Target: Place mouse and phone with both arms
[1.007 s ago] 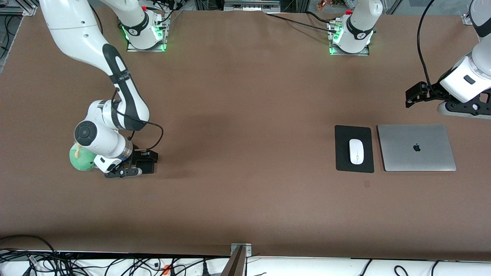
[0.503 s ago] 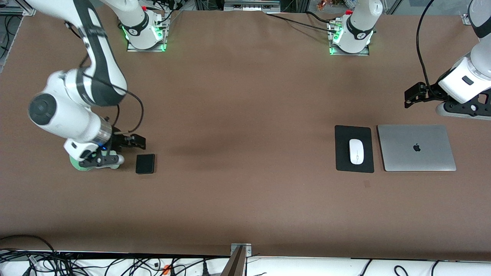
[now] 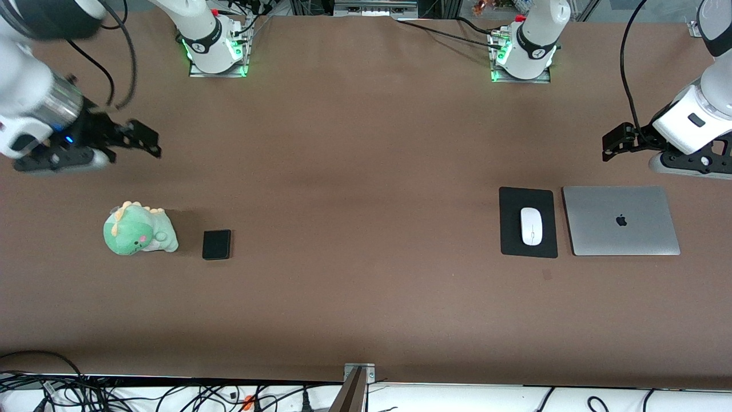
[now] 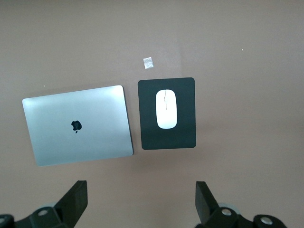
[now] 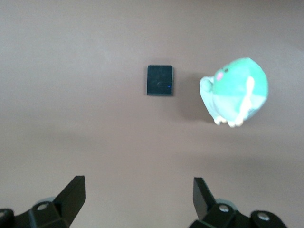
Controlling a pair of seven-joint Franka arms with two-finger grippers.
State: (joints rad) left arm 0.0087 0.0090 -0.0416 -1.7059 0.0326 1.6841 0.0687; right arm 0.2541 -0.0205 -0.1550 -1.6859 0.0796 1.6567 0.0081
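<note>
On the table (image 3: 366, 297), phone (image 3: 217, 244) beside green plush toy (image 3: 139, 230); mouse (image 3: 531, 225) on mouse pad (image 3: 509, 200) beside laptop (image 3: 620, 220); right tool (image 3: 63, 161) and left tool (image 3: 686, 165) both spread, empty, raised

White mouse (image 3: 530, 225) on black pad (image 3: 528, 240), silver laptop (image 3: 621, 220), black phone (image 3: 217, 244), green plush (image 3: 139, 229), brown table (image 3: 366, 229).

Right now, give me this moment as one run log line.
mouse: on pad | phone: on table beside plush | left end effector: open | right end effector: open
</note>
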